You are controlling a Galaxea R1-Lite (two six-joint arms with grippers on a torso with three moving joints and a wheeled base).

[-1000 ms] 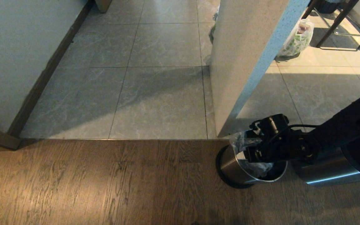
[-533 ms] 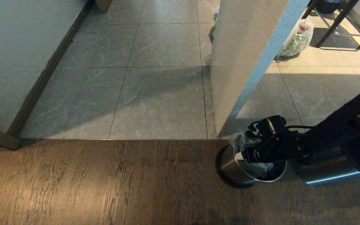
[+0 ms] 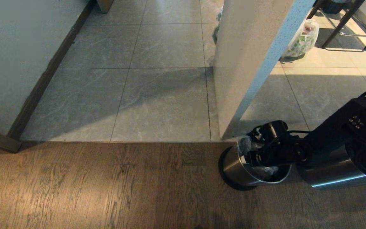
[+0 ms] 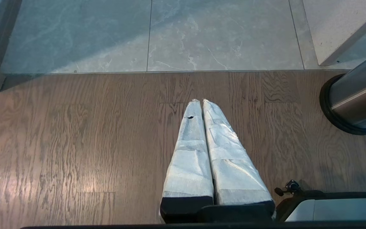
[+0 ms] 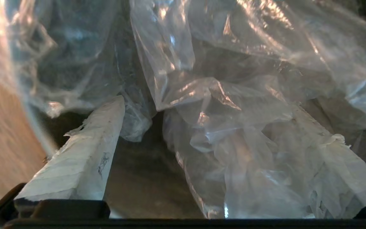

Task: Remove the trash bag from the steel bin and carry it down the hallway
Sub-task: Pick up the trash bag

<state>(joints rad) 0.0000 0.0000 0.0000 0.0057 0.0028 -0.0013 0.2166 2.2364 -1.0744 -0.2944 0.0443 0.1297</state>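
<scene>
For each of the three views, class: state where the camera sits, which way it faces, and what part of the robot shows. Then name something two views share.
Head view: high, facing down at the floor; right arm reaches into the steel bin.
Left wrist view: behind the shut left gripper, facing the wooden floor.
Right wrist view: behind the open right gripper, looking into the trash bag.
Shared: head and left wrist views both show the steel bin.

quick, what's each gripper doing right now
Left gripper: shut, empty, above the wood floor.
Right gripper: open inside the steel bin, fingers astride the trash bag, no grip yet.
</scene>
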